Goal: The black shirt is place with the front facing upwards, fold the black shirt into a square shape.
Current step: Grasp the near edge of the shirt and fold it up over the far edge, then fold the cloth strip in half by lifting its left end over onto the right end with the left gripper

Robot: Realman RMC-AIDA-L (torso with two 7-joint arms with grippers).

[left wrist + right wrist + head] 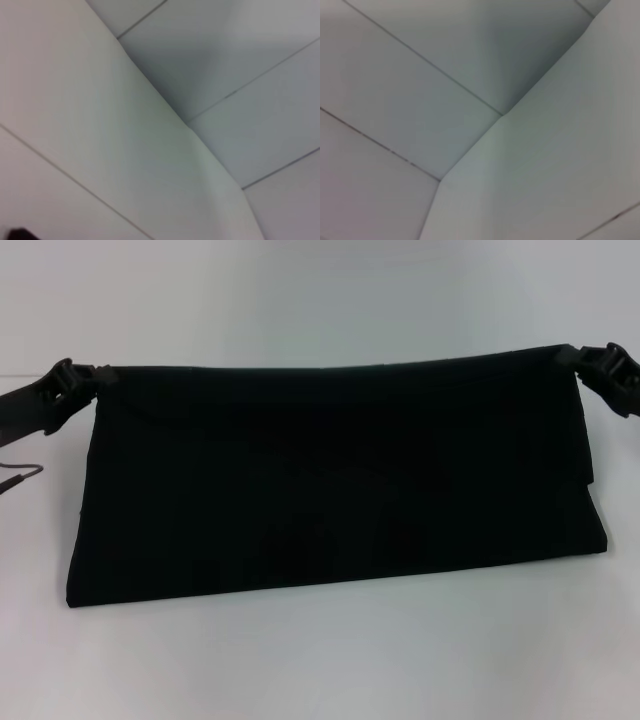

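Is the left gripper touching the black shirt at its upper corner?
Touching. In the head view the left gripper is closed on the upper left corner of the black shirt, with no gap visible and the cloth pulled taut. The wrist views do not show it.

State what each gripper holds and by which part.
Both hold the black shirt: left gripper at its upper left corner, right gripper at its upper right corner.

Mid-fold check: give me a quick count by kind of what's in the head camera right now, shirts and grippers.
Shirts: 1, the black shirt, held up by its top corners
Grippers: 2, left gripper and right gripper, each pinching a corner
Total: 3
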